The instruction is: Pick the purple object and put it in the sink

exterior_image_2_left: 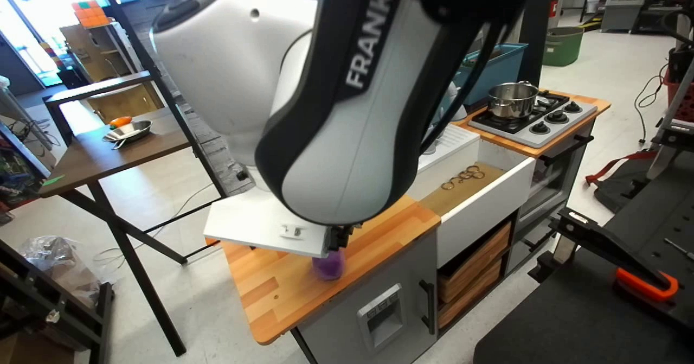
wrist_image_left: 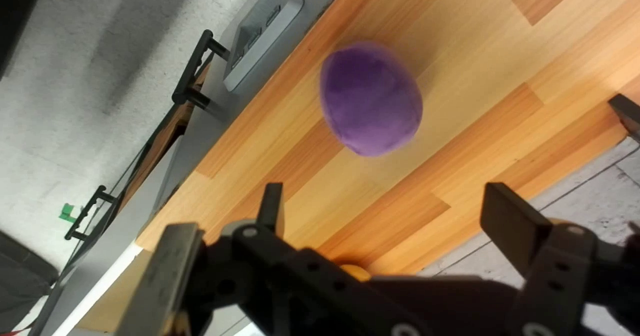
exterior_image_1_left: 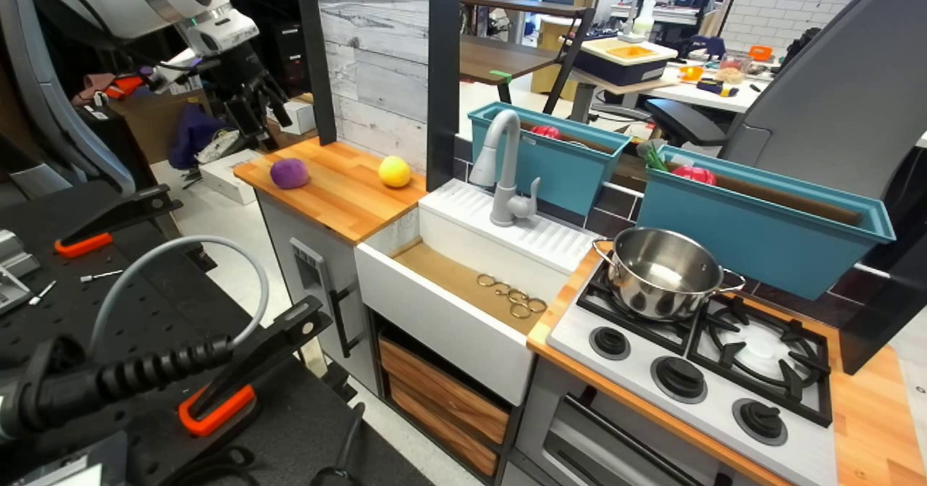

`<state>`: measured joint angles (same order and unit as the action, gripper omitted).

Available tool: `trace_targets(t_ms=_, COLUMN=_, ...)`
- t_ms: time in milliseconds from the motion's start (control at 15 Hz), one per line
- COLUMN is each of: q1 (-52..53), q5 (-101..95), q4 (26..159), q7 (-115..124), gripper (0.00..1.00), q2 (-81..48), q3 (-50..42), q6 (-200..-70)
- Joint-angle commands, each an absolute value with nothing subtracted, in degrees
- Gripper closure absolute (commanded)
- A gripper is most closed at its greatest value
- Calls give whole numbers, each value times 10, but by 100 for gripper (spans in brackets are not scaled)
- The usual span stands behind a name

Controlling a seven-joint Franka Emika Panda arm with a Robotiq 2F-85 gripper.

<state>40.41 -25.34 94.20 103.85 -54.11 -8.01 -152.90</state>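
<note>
Robot arm (exterior_image_2_left: 347,163): looms closest in an exterior view, its upper part cut off by the frame, covering part of the sink (exterior_image_2_left: 485,217).
White wrist panel (exterior_image_2_left: 260,225): hides the top of the purple lump (exterior_image_2_left: 329,269), leaving the lower part in sight.
Gripper (wrist_image_left: 386,204): released, its fingers (wrist_image_left: 511,223) wide apart in the wrist view; in the exterior views it is either mostly behind that panel or dark on dark, hard to outline.
Purple lump: on the wooden counter (wrist_image_left: 480,140) near the front edge, apart from the gripper. In the wrist view it lies beyond the fingertips, within the span between them; in an exterior view the gripper hangs higher, a gap showing. How much higher, I cannot tell.
Yellow ball (exterior_image_1_left: 395,172): whole in an exterior view, toward the back of the counter; a yellow-orange curve shows behind the gripper in the wrist view.
Sink: brass-coloured rings (exterior_image_1_left: 519,300) on its tan floor; mostly cut off in the wrist view.
</note>
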Motion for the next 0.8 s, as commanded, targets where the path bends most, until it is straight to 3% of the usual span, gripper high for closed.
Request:
trace_targets(t_ms=0, q1=422, q5=-230, q4=857, q7=1044, gripper=0, q2=-618, q3=-101, q6=-1528)
trace_targets(t_ms=467, q1=414, q5=-173, q4=743, q7=1028, gripper=0, q2=-717, q3=-91, q6=-1499)
trace_targets(t_ms=533, q1=411, q5=-162, q4=730, q7=1024, gripper=25, q2=-726, q3=-86, q6=-1489)
trace_targets(t_ms=600, q1=411, q5=-156, q4=718, q7=1023, gripper=26, q2=-735, q3=-86, q6=-1484)
trace_targets(t_ms=733, q1=409, q5=-145, q4=700, q7=1017, gripper=42, q2=-746, q3=-82, q6=-1470)
